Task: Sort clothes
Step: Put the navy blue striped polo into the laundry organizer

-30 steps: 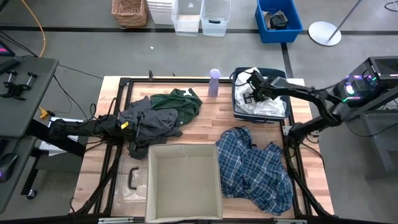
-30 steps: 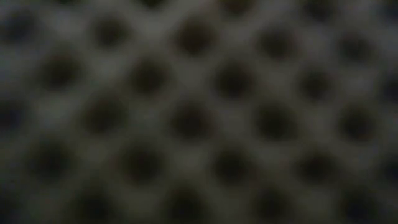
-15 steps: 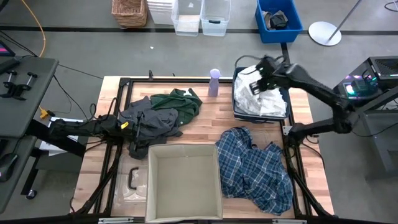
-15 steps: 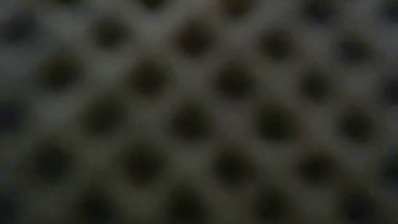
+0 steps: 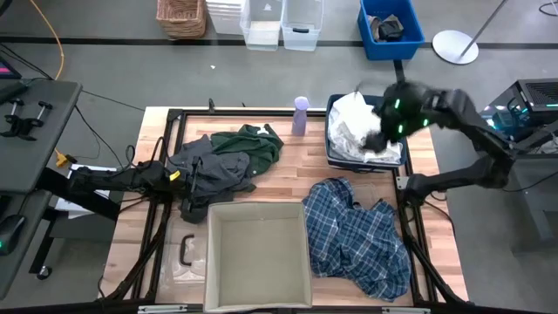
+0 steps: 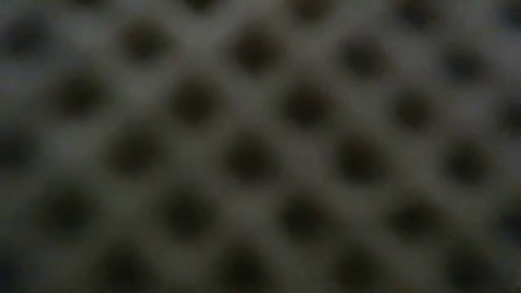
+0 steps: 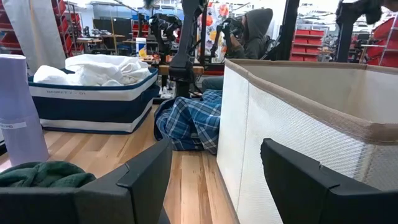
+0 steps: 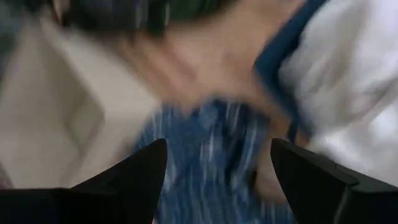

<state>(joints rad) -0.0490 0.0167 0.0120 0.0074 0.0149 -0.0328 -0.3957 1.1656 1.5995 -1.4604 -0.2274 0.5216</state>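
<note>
Right gripper [image 5: 377,139] is hanging above the dark blue bin [image 5: 332,155] at the far right of the table, blurred in the high view. In its own wrist view its two fingers are standing wide apart with nothing between them, so you are carrying nothing there.

White clothes [image 5: 353,126] are heaped in that bin. Your plaid shirt [image 5: 357,235] is lying crumpled on the wood just in front of the bin, beside the beige fabric box [image 5: 209,262], and that shirt is what the right wrist camera is looking down on [image 8: 205,162]. Across the table, the dark green garment [image 5: 255,141] and the dark grey garment [image 5: 209,170] are piled together. Left gripper [image 7: 214,180] is resting low beside that pile, open and empty, facing the box wall [image 7: 298,124]. The low view is showing only a blurred mesh pattern, so you are getting no help from it.

By my reading, you are going for the plaid shirt next. To do it well:

- Keep the jaws spread this wide until you are touching cloth, so that they take in a thick fold.
- Aim at a raised ridge of the shirt near its middle, not a flat edge, or you are risking a pinch of one thin layer that slips out.
- Come down straight and slowly; soft fabric is giving little resistance, and the wood is right beneath it.
- Lift high before you travel, since hanging sleeves are likely to drag on the bin rim or the box wall.
</note>
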